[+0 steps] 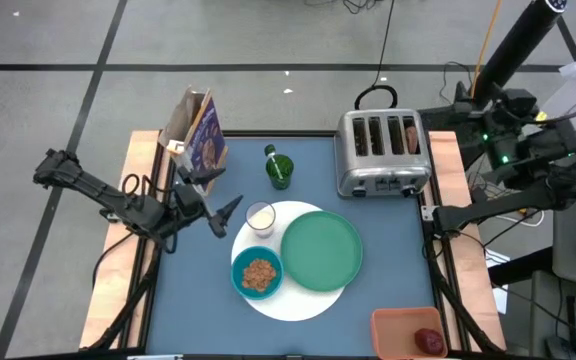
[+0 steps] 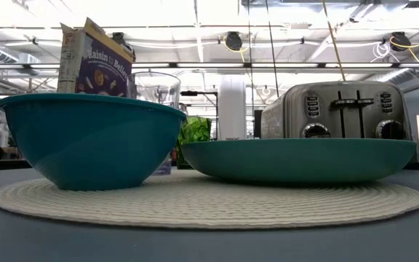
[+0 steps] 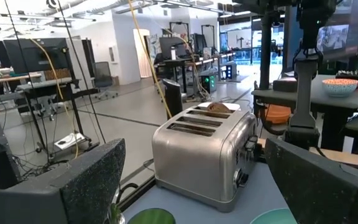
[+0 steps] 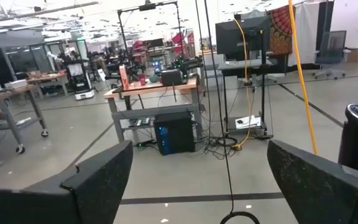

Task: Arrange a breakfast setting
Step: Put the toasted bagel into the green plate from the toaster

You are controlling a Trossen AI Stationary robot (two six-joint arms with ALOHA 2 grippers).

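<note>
A white round mat [image 1: 298, 300] carries a green plate [image 1: 320, 250], a teal bowl [image 1: 258, 273] of cereal and a small clear glass [image 1: 260, 217]. A green cup [image 1: 278, 168] stands behind them. The purple cereal box [image 1: 200, 130] stands upright at the far left. A bagel [image 1: 410, 135] sticks out of a slot of the silver toaster [image 1: 381, 150]. The dark-red fruit [image 1: 429, 341] lies in the orange-pink tray [image 1: 400, 325]. My left gripper [image 1: 224, 216] hovers open just left of the glass. My right gripper [image 4: 197, 155] is open, raised beside the table's right edge and facing the room.
The toaster's cord [image 1: 373, 95] loops on the floor past the table's far edge. Bare blue table [image 1: 388, 235] lies between the plate and the right edge, and in front of the mat on the left. The right arm [image 1: 508, 150] is folded outside the right edge.
</note>
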